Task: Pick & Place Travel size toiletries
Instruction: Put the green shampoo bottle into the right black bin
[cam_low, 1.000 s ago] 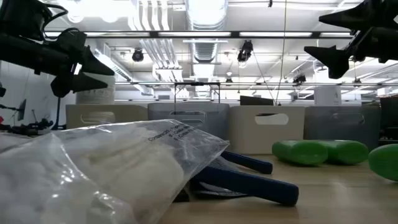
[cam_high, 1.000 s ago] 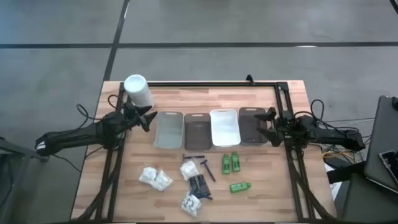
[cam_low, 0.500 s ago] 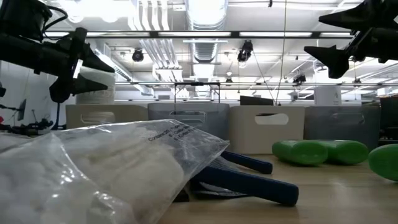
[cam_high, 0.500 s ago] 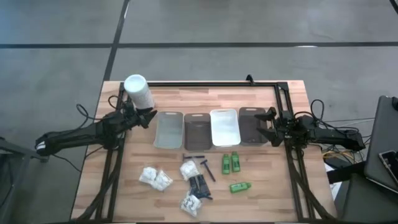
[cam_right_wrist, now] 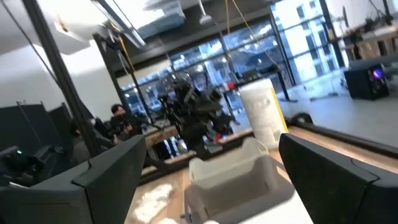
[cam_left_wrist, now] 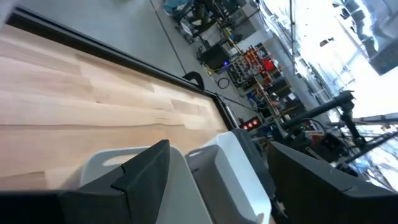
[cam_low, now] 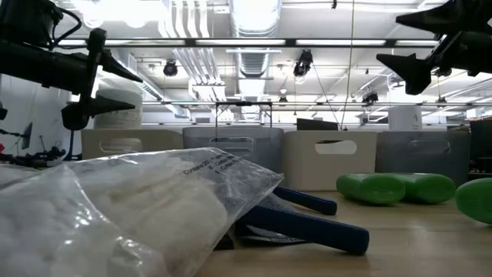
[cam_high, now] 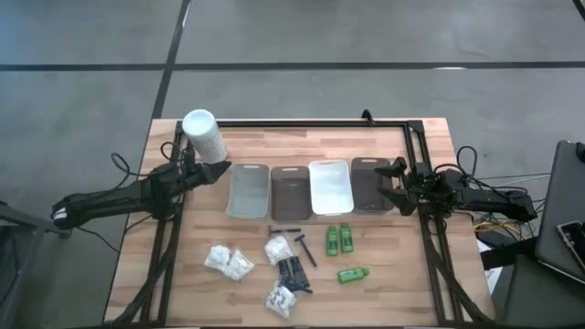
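The toiletries lie on the near half of the table: three green bottles [cam_high: 340, 239] [cam_low: 373, 188] on their sides, white crinkly packets [cam_high: 228, 261] [cam_low: 131, 208], dark blue razors [cam_high: 304, 249] [cam_low: 307, 225] and black sachets [cam_high: 292, 272]. My left gripper [cam_high: 219, 171] [cam_low: 134, 92] [cam_left_wrist: 217, 186] hovers open off the table at the grey tray's left end, beside the white container. My right gripper [cam_high: 391, 184] [cam_low: 388, 42] [cam_right_wrist: 211, 186] hovers open over the right end of the tray row. Neither touches anything.
A row of trays crosses the table's middle: grey [cam_high: 248, 190], brown [cam_high: 290, 192], white [cam_high: 331, 186] [cam_right_wrist: 242, 174] and dark brown [cam_high: 370, 185]. The tall white container [cam_high: 203, 134] [cam_right_wrist: 264, 112] stands at the far left corner. A black frame rail [cam_high: 311, 123] runs along the far edge.
My left gripper has rolled about its own axis while staying beside the grey tray's left end: in the low view its fingers now stand one above the other. The right arm and all the toiletries have kept still.
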### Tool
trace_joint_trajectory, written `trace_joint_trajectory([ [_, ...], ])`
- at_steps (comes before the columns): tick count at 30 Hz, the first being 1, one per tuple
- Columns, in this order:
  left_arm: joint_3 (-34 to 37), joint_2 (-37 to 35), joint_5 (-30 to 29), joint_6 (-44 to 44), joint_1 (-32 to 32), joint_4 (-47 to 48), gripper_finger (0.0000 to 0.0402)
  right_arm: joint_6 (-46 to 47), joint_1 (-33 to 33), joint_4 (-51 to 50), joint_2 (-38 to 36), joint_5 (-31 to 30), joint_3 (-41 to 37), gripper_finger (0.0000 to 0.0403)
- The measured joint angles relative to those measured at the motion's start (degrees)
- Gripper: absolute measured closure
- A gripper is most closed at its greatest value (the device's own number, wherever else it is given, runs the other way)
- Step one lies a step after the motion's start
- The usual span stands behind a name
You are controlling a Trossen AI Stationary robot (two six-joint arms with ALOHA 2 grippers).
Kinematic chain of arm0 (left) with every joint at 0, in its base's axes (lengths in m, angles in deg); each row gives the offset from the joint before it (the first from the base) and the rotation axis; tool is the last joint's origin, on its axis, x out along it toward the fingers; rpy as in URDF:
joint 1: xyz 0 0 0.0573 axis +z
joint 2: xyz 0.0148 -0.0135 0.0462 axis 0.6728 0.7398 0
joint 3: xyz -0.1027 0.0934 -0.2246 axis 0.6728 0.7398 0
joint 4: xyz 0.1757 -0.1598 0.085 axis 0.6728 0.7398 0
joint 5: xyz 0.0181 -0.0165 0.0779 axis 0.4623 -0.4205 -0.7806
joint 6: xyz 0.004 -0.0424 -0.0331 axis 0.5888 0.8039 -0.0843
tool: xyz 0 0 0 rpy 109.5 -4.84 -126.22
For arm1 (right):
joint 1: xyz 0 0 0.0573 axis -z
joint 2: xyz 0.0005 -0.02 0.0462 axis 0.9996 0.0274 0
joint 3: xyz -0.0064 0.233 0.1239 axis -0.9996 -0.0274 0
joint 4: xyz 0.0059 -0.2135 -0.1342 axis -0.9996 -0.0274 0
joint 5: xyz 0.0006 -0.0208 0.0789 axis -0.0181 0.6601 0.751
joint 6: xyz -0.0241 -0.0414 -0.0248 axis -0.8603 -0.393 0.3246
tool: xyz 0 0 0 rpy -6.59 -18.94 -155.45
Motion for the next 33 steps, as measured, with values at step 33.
trace_joint_trajectory([
  [33, 0.0, 0.0, 0.2, 5.6, 0.0, -1.5, 0.0129, 1.0, -1.6, 9.3, 1.7, 7.0, 0.0, 0.0039],
])
